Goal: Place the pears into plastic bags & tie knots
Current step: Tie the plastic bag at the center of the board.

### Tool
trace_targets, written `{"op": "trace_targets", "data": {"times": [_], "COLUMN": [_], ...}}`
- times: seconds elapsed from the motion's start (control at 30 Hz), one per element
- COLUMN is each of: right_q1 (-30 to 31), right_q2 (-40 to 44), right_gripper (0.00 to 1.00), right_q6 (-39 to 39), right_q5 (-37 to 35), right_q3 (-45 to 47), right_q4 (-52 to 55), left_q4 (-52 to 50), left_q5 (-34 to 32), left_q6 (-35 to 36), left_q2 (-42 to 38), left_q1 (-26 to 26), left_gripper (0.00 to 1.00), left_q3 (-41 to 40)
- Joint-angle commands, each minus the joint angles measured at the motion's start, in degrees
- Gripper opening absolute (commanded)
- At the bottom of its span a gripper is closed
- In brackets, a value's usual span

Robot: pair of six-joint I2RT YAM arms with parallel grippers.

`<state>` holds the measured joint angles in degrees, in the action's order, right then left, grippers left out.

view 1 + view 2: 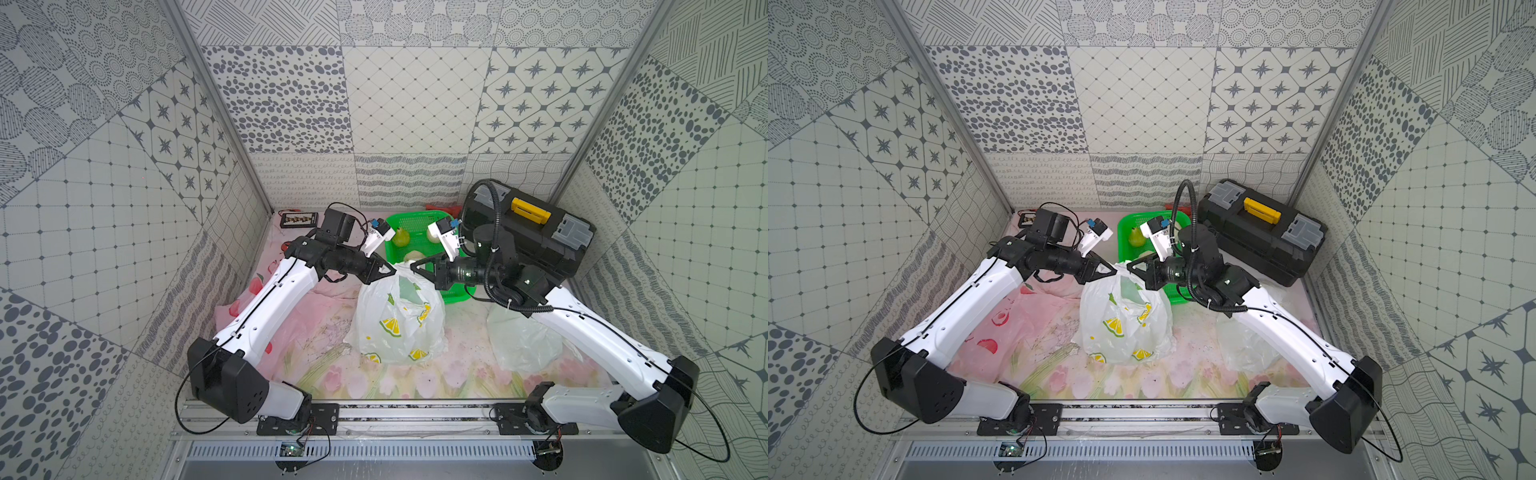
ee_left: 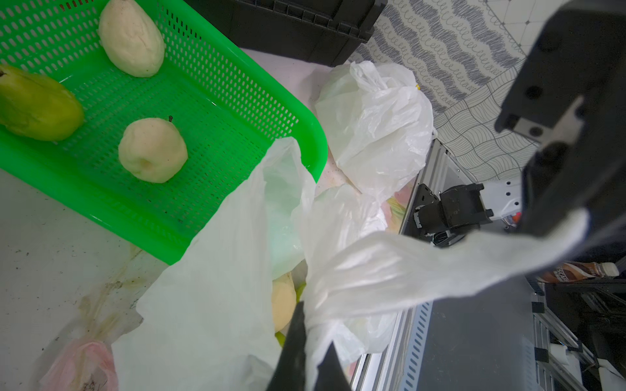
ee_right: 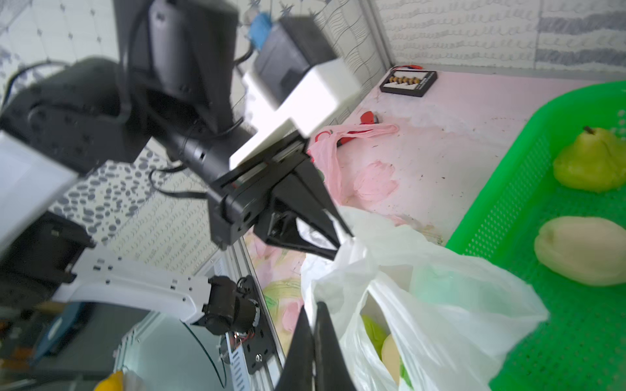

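While my left gripper (image 1: 392, 270) clamps one handle of the bag (image 1: 399, 332), my right gripper (image 1: 413, 266) pinches the other, pears (image 3: 391, 352) beneath both

- On the brown label of a bottle (image 2: 576, 272), seen only in the left wrist view, pale capital letters are printed; they are too blurred to be read for certain.
- The plastic bag (image 1: 399, 328) is printed with yellow lemon slices only; no lettering can be made out on it.
- Nothing else legible is found in any view.
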<state>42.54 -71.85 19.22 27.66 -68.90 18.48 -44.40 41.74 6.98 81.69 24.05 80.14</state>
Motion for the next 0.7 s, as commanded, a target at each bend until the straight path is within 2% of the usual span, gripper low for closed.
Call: {"op": "trace_targets", "data": {"times": [0.0,0.2,0.37,0.47,0.67], "right_q1": [3.5,4.7,4.7,4.7,4.1], "right_q2": [0.4,-2.7,-3.7,-4.1,-5.7], "right_gripper": [0.0,0.0,0.0,0.0,0.0], "right_q6": [-12.7,-18.9,-24.3,-25.4,-25.9], "right_q5": [-2.9,-7.9,-10.4,-10.9,-12.0], "right_q3": [2.5,8.5,16.7,20.3,20.7], "right_q4": [-3.0,-8.0,-23.8,-31.7,-32.6], "left_q4": [0.0,-0.2,-0.3,0.5,-0.7], "left_q5": [-0.1,1.3,1.8,2.7,5.4], "left_q6": [-1.8,-2.3,-3.1,-4.3,-2.9], "left_q2": [0.0,0.1,0.2,-0.4,-2.0], "left_q1": [-0.5,-0.6,-0.5,-0.5,-0.5], "left_gripper": [0.0,0.0,0.02,0.06,0.22], "left_q3": [0.6,1.2,0.1,-1.7,-3.8]}}
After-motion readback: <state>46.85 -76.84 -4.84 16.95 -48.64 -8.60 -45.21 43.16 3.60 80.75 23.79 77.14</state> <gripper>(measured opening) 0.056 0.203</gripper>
